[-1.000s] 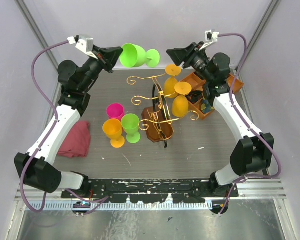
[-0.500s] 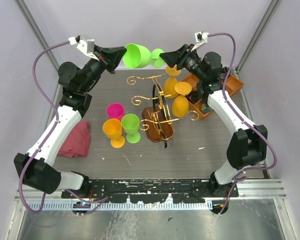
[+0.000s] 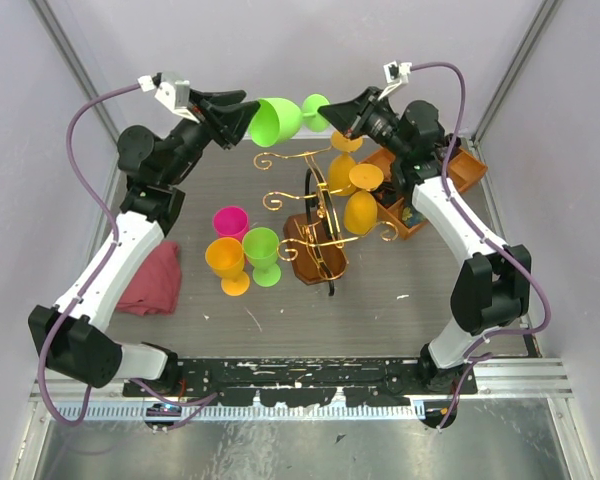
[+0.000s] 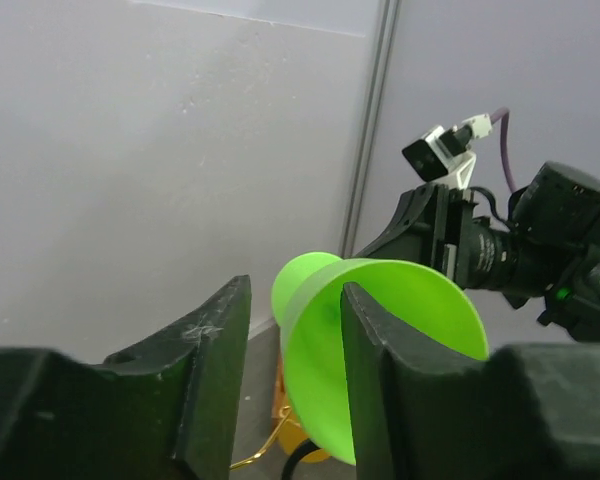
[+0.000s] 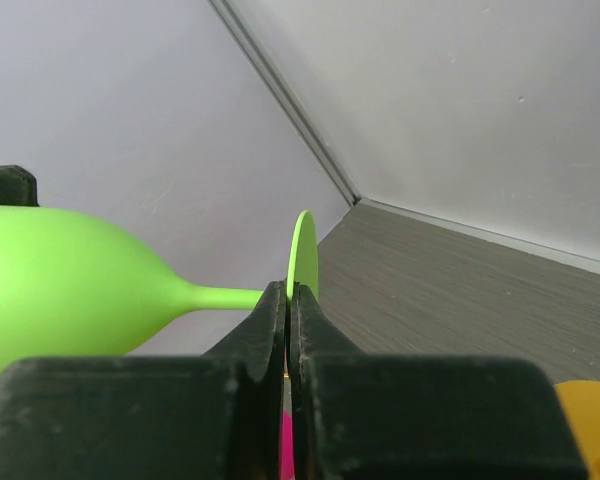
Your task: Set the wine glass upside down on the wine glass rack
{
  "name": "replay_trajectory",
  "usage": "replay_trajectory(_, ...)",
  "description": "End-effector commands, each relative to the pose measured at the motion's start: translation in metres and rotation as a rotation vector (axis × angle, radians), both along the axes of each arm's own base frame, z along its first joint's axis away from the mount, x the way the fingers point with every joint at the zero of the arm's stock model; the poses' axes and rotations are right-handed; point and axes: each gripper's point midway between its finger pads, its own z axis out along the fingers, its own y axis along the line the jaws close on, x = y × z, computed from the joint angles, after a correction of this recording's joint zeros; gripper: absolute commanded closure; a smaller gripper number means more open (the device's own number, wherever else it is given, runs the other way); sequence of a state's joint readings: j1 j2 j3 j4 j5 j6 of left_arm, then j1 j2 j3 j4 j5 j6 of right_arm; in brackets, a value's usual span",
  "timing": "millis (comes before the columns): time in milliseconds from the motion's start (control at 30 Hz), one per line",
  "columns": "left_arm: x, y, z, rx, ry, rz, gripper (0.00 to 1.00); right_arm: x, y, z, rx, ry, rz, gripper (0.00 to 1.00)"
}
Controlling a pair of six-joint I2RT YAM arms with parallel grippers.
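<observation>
A bright green wine glass (image 3: 275,120) lies on its side in the air above the far end of the table, between my two grippers. My right gripper (image 3: 330,108) is shut on the thin disc of its foot (image 5: 302,250), with the stem (image 5: 225,296) running off to the left. My left gripper (image 3: 246,108) stands open at the bowl's mouth (image 4: 420,300): one finger (image 4: 380,370) is inside the bowl, the other (image 4: 210,370) is outside with a gap to the rim. The gold wire wine glass rack (image 3: 320,205) stands below on its dark base, with two orange glasses (image 3: 360,208) hanging on it.
A pink cup (image 3: 230,220), an orange glass (image 3: 226,262) and a green glass (image 3: 262,252) stand left of the rack. A red cloth (image 3: 152,280) lies at the left. An orange-brown wooden tray (image 3: 470,165) sits behind the rack on the right.
My right gripper came in from the right and shut on the glass's foot. My left gripper, earlier shut on the bowl's rim, has opened.
</observation>
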State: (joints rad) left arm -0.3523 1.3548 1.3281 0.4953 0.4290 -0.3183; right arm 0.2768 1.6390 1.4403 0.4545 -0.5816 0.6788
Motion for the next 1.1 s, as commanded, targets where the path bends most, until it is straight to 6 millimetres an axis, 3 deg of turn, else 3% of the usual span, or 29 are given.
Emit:
replay_trajectory(0, -0.004, 0.003, -0.001, 0.007, -0.036, 0.021, 0.41, -0.006, -0.005, 0.04, -0.019, -0.138, -0.033, 0.99)
replay_trajectory(100, -0.006, 0.009, -0.015, 0.044, -0.013, 0.054, 0.2, -0.001, -0.013, 0.044, -0.061, -0.163, -0.097, 0.99)
replay_trajectory(167, -0.006, 0.01, -0.03, 0.082, 0.016, 0.069, 0.15, 0.005, -0.021, 0.048, -0.098, -0.184, -0.16, 0.99)
replay_trajectory(333, -0.021, 0.026, -0.055, 0.202, 0.058, 0.13, 0.13, 0.02, -0.043, 0.055, -0.247, -0.258, -0.312, 0.99)
replay_trajectory(467, -0.039, 0.031, -0.058, 0.296, 0.038, 0.12, 0.13, 0.028, -0.065, 0.054, -0.442, -0.344, -0.43, 0.99)
replay_trajectory(600, -0.056, 0.026, -0.048, 0.339, 0.009, 0.057, 0.09, 0.024, -0.075, 0.058, -0.576, -0.469, -0.474, 0.99)
replay_trajectory(700, -0.061, 0.014, -0.041, 0.344, -0.001, -0.024, 0.1, 0.012, -0.064, 0.058, -0.684, -0.627, -0.456, 0.99)
replay_trajectory(800, -0.058, 0.0, -0.03, 0.346, -0.008, -0.099, 0.11, -0.003, -0.041, 0.063, -0.767, -0.787, -0.43, 0.99)
replay_trajectory(1067, -0.026, -0.025, -0.008, 0.343, -0.02, -0.192, 0.12, -0.038, -0.009, 0.095, -0.721, -1.052, -0.387, 0.99)
